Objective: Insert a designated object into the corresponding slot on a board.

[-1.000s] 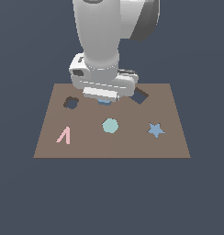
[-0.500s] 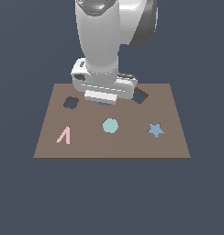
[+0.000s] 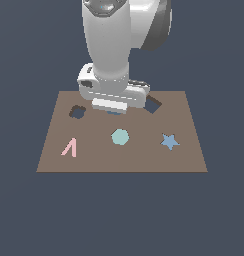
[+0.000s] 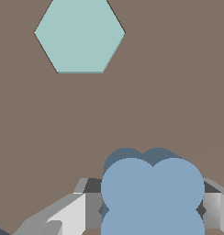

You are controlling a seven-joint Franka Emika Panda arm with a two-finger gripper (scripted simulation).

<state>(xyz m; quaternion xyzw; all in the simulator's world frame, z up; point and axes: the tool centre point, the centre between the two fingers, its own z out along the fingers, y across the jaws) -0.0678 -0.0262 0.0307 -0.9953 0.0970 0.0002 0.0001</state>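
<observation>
The brown board (image 3: 194, 155) lies flat. My gripper (image 3: 114, 109) hangs over the board's far middle and is shut on the blue clover-shaped piece (image 4: 153, 193). A grey finger (image 4: 72, 213) presses on each side of the piece. In the exterior view only a sliver of the piece (image 3: 114, 113) shows under the hand. The dark clover-shaped slot (image 3: 77, 112) lies on the board toward the exterior view's left of the gripper, apart from it. The slot is out of the wrist view.
A dark square hole (image 3: 153, 104) lies toward the exterior view's right of the gripper. A pale teal hexagon (image 3: 120, 136) (image 4: 79, 36), a blue star (image 3: 169, 141) and a pink A-shaped piece (image 3: 70, 148) lie on the board's near half.
The hand has barely shifted over the board's far middle. It stays shut on the blue piece.
</observation>
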